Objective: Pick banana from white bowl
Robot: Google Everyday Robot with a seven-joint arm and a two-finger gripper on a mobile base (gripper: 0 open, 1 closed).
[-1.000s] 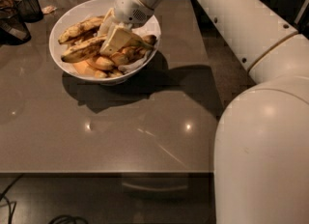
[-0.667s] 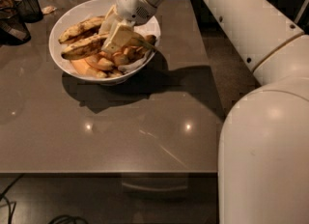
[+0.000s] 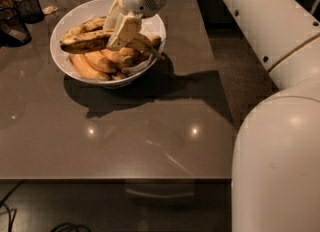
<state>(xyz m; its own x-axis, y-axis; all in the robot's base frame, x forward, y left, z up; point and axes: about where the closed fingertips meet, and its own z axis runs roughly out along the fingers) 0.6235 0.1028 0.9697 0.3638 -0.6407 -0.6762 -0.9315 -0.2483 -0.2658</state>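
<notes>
The white bowl (image 3: 62,21) stands at the far left of the brown table and holds several bananas. The banana (image 3: 85,41), long with dark streaks, lies across the top of the pile, pointing left. My gripper (image 3: 118,32) reaches down into the bowl from the upper right. Its two pale fingers (image 3: 126,27) stand close together on the banana's right part, gripping it. Smaller orange-yellow bananas (image 3: 95,63) lie under it at the bowl's front. The banana's right end sticks out past the fingers.
A dark cup (image 3: 27,3) and other dark items stand at the table's far left corner. My white arm and base (image 3: 280,141) fill the right side. The table's front edge (image 3: 115,178) runs across the lower view.
The gripper has shifted slightly up and to the right, lifting the long banana. The bowl has not moved.
</notes>
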